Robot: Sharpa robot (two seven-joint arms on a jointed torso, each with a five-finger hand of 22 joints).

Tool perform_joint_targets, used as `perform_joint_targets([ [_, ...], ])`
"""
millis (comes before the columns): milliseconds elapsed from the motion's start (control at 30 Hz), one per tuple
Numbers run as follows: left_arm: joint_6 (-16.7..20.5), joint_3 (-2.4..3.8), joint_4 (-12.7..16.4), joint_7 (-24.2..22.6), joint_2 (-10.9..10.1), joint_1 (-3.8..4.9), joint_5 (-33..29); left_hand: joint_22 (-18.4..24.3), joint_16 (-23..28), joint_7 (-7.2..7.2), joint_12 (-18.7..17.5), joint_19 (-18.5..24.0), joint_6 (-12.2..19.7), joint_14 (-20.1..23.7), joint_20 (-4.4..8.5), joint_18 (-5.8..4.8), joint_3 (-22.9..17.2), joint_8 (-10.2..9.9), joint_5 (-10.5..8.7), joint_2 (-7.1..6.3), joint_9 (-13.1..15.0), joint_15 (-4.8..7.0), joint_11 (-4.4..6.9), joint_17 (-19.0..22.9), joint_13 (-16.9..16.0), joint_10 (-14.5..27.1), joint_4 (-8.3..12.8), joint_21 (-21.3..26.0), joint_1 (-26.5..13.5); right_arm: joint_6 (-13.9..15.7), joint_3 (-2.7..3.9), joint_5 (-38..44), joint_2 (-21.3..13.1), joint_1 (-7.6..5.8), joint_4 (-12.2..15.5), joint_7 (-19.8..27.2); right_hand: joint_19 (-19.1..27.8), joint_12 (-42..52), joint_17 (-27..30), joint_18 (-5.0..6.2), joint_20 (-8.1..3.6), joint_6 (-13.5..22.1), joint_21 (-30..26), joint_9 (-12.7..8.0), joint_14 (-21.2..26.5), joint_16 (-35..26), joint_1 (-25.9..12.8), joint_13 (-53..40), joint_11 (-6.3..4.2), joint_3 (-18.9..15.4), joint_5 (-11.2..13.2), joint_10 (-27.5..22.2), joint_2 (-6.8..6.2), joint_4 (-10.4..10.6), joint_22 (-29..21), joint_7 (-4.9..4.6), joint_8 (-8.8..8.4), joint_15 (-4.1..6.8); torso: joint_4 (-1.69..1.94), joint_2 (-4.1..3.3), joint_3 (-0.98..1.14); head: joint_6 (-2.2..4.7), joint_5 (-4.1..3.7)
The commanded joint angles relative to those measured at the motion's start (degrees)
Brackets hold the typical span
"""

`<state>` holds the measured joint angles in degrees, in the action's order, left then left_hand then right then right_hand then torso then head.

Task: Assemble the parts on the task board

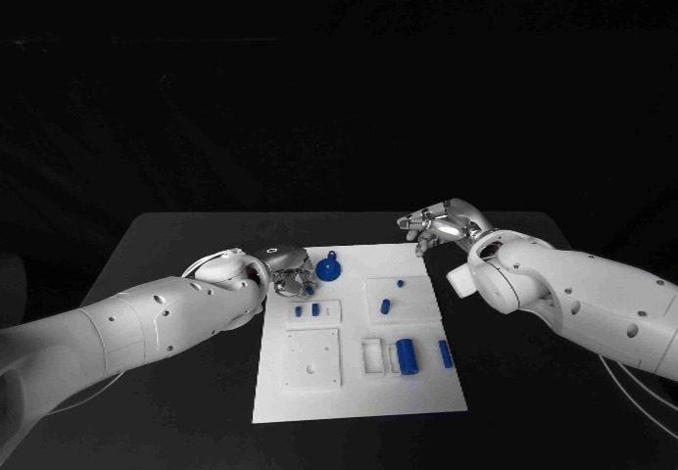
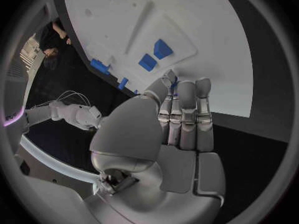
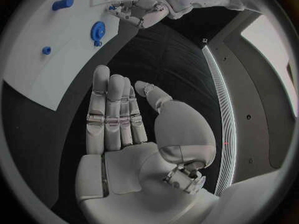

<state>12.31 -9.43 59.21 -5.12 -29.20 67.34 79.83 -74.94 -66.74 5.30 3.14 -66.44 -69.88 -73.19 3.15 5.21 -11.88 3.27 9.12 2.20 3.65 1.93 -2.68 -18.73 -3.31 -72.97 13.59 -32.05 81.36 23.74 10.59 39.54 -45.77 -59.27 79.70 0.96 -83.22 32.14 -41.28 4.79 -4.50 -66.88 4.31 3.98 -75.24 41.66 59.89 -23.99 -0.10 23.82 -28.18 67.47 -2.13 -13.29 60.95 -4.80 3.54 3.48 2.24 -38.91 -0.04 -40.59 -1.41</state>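
Note:
The white task board (image 1: pixel 354 387) lies mid-table with several blue parts on it. A blue gear (image 1: pixel 328 267) lies near its far left corner, and a blue cylinder (image 1: pixel 407 355) sits near the front right. Two small blue blocks (image 1: pixel 307 311) stand in a raised plate. My left hand (image 1: pixel 290 271) hovers at the board's left edge, just beside the gear, fingers curled nearly shut (image 2: pixel 184 117), holding a small blue part. A sliver of blue shows past its fingertips. My right hand (image 1: pixel 441 223) is at the board's far right corner, fingers flat and extended (image 3: pixel 115 114), empty. The gear (image 3: pixel 97 31) lies apart from both hands.
A small blue peg (image 1: pixel 400 284) and another blue piece (image 1: pixel 384 305) sit on a raised square right of centre. A blue bar (image 1: pixel 445 353) lies by the right edge. A blank square plate (image 1: pixel 313 357) occupies the front left. The black table (image 1: pixel 169 240) surrounds the board.

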Motion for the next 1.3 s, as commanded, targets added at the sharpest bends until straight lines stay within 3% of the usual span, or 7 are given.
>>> perform_joint_targets([
  [33,-1.4,-0.05,0.3,-0.3,0.3,-0.14,0.2,-1.1,0.2,0.13,0.2,-0.1,-0.2,-0.4,-0.17,1.14,0.2,0.3,-0.23,0.35,0.0,0.03,-0.10,-0.1,0.0,-0.3,0.2,-0.2,-0.2,-0.3,0.02,0.1,0.0,0.01,0.1,0.6,0.3,0.3,0.2,-0.11,-0.05,0.1,0.2,-0.1,0.5,0.4,0.2,0.1,-0.16,0.0,-0.3,0.2,-0.10,-0.3,-0.1,0.08,0.07,-0.07,-0.01,0.00,0.04,-0.02,0.02],
  [200,-1.9,-0.09,0.2,-0.1,0.3,-0.13,0.2,-1.1,0.2,0.10,0.2,-0.1,-0.3,-0.4,-0.15,1.05,0.6,0.3,-0.50,0.39,0.1,0.06,-0.03,-0.1,-0.1,-0.5,0.2,-0.1,0.0,-0.3,0.02,0.1,0.0,0.01,0.1,0.6,0.3,0.3,0.2,-0.11,-0.05,0.1,0.2,-0.1,0.5,0.4,0.2,0.1,-0.16,0.0,-0.3,0.2,-0.10,-0.3,-0.1,0.08,0.07,-0.07,-0.04,0.00,0.04,-0.25,-0.02],
  [400,-2.6,-0.15,0.1,0.4,0.2,-0.13,0.4,-1.1,0.2,0.16,0.2,0.1,0.1,0.1,-0.26,0.93,1.3,0.3,-1.01,0.37,0.0,-0.12,-0.23,-0.1,0.0,0.2,0.2,0.2,0.0,-0.3,0.02,0.1,0.0,0.01,0.1,0.6,0.3,0.3,0.2,-0.11,-0.05,0.1,0.2,-0.1,0.5,0.4,0.2,0.1,-0.16,0.0,-0.3,0.2,-0.10,-0.3,-0.1,0.08,0.07,-0.07,0.00,-0.01,0.04,-0.02,-0.10],
  [433,-2.7,-0.16,0.1,0.5,0.2,-0.13,0.4,-1.1,0.1,0.16,0.2,0.2,0.1,0.2,-0.30,0.94,1.4,0.3,-1.05,0.33,0.0,-0.16,-0.28,-0.2,0.0,0.4,0.2,0.2,0.0,-0.3,0.02,0.1,0.0,0.01,0.1,0.6,0.3,0.3,0.2,-0.11,-0.05,0.1,0.2,-0.1,0.5,0.4,0.2,0.1,-0.16,0.0,-0.3,0.2,-0.10,-0.3,-0.1,0.08,0.07,-0.07,0.01,-0.01,0.04,-0.40,-0.14],
  [667,-2.5,-0.20,0.1,0.8,0.0,-0.12,0.4,-1.1,-0.5,-0.02,0.2,0.3,2.3,1.0,-0.71,1.03,1.8,0.3,-1.52,-0.49,0.0,-0.61,-0.81,-0.3,0.0,2.0,0.6,0.5,-0.5,-0.3,0.02,0.1,0.0,0.01,0.1,0.6,0.3,0.3,0.2,-0.11,-0.05,0.1,0.2,-0.1,0.5,0.4,0.2,0.1,-0.16,0.0,-0.3,0.2,-0.10,-0.3,-0.1,0.08,0.07,-0.07,-0.02,-0.01,0.00,-0.08,-0.07],
  [800,-1.9,-0.20,0.1,0.8,-0.1,-0.12,0.4,-1.2,-1.1,-0.72,0.2,0.6,4.6,2.0,-1.24,1.37,1.1,0.3,-0.30,-1.33,0.0,-1.30,-1.75,-0.4,0.0,4.6,1.4,0.6,-1.1,-0.3,0.02,0.0,0.0,0.01,0.0,0.6,0.3,0.3,0.2,-0.11,-0.05,0.1,0.2,-0.1,0.5,0.4,0.2,0.1,-0.16,0.0,-0.3,0.2,-0.10,-0.3,-0.1,0.08,0.07,-0.07,-0.01,-0.01,0.02,0.05,-0.05],
  [1300,0.9,-0.19,0.2,0.2,-0.5,-0.13,0.4,-1.2,-2.2,-1.14,0.2,0.4,6.1,2.4,-2.12,2.45,-1.0,0.3,-0.27,-2.94,0.0,-1.98,-2.63,0.4,0.0,7.1,2.1,0.4,-1.8,-0.3,0.02,0.0,0.0,0.01,-0.1,0.6,0.3,0.3,0.2,-0.11,-0.05,0.1,0.2,-0.1,0.5,0.4,0.2,0.1,-0.16,0.0,-0.3,0.2,-0.10,-0.3,-0.1,0.08,0.07,-0.07,-0.04,-0.01,-0.01,-0.21,-0.06],
])
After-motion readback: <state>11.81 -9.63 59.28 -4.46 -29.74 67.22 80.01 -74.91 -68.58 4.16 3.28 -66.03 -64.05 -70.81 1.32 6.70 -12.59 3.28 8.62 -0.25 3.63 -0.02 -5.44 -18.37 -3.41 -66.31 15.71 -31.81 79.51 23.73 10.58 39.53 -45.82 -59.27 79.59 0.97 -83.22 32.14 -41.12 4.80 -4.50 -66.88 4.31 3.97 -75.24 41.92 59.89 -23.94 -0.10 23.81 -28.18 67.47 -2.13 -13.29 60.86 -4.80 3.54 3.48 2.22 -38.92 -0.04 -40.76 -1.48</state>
